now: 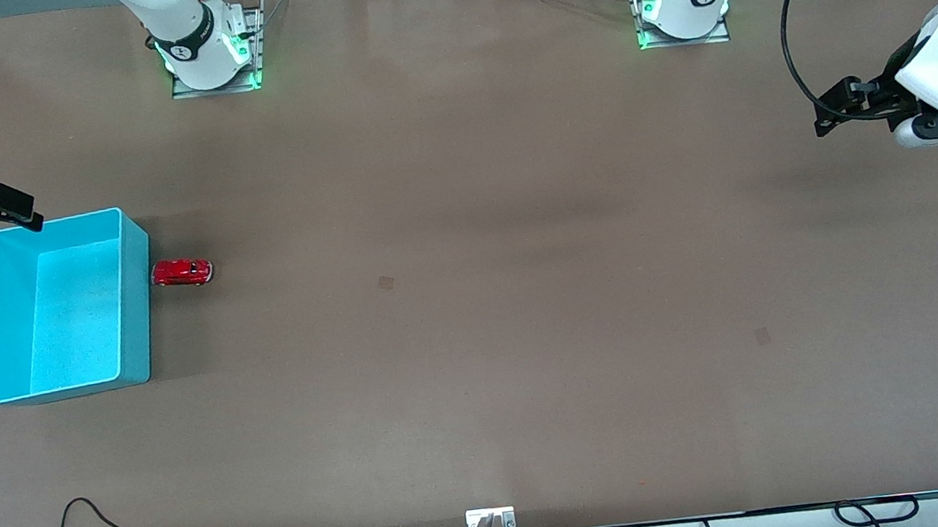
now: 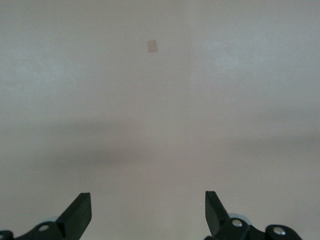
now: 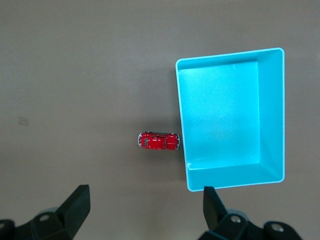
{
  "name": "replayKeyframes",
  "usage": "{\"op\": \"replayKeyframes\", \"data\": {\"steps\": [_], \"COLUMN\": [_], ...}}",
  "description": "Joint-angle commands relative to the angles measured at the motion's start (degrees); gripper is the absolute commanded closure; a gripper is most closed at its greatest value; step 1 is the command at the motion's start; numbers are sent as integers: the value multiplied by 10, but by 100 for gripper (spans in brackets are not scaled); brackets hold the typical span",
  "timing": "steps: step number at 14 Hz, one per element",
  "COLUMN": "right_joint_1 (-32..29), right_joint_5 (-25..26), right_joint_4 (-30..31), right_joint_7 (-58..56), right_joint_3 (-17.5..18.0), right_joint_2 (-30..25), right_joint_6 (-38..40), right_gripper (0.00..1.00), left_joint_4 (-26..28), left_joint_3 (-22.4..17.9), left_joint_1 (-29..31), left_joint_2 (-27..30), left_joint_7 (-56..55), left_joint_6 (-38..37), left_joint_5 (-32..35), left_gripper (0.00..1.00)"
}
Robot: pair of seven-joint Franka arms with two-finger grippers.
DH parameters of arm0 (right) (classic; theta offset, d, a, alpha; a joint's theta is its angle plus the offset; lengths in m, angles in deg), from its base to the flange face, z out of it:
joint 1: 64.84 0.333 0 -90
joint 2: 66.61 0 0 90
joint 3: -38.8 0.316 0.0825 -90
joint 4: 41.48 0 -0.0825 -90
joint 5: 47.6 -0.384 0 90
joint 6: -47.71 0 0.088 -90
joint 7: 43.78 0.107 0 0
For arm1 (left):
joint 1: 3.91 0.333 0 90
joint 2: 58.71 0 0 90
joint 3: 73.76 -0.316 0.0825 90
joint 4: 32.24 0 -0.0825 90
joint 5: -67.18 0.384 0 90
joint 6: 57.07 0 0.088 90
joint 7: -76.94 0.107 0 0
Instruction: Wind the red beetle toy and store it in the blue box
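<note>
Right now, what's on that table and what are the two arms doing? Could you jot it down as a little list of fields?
toy: red beetle toy on the table, beside the blue box's outer wall on the side toward the left arm's end, close to it or touching
box: blue box open-topped, nothing in it, at the right arm's end of the table
right gripper: open, holding nothing, up over the box's corner nearest the robots
left gripper: open, holding nothing, waiting over bare table at its own end
task state: toy not yet picked up
</note>
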Motion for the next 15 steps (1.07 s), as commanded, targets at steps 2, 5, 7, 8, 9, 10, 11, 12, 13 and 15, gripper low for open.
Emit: {"op": "replayKeyframes", "data": {"steps": [2,5,7,8,9,10,11,12,13,15], "right_joint_1": [2,31,46,50,54,54,54,50,48,47], "right_joint_5": [-4,-2,-5,-7,-6,-1,-1,-4,-5,-4], "right_joint_4": [-6,-15,-28,-30,-30,-31,-30,-30,-31,-30], "right_joint_7": [-4,-3,-6,-4,-7,-7,-8,-5,-5,-9], "right_joint_3": [5,6,6,6,6,6,6,5,3,2], "right_joint_2": [1,2,-5,-2,3,7,8,23,31,53], "right_joint_6": [-1,-55,-37,-31,-31,-31,-30,-31,-31,-30], "right_gripper": [0,0,0,0,0,0,0,0,0,0], "left_joint_4": [-1,-10,-12,-19,-27,-34,-35,-35,-35,-35], "left_joint_3": [-3,-4,-3,-3,-3,-3,-2,-2,-2,-1], "left_joint_1": [-9,-9,-11,-13,-16,-18,-19,-19,-19,-19], "left_joint_2": [8,7,8,8,2,0,-1,-1,-1,-1], "left_joint_7": [-27,-25,-21,-24,-24,-24,-24,-24,-24,-24], "left_joint_6": [-8,-24,-36,-36,-36,-37,-37,-37,-37,-36], "left_joint_5": [-7,-10,-11,-11,-11,-10,-11,-11,-11,-12], "left_gripper": [0,0,0,0,0,0,0,0,0,0]}}
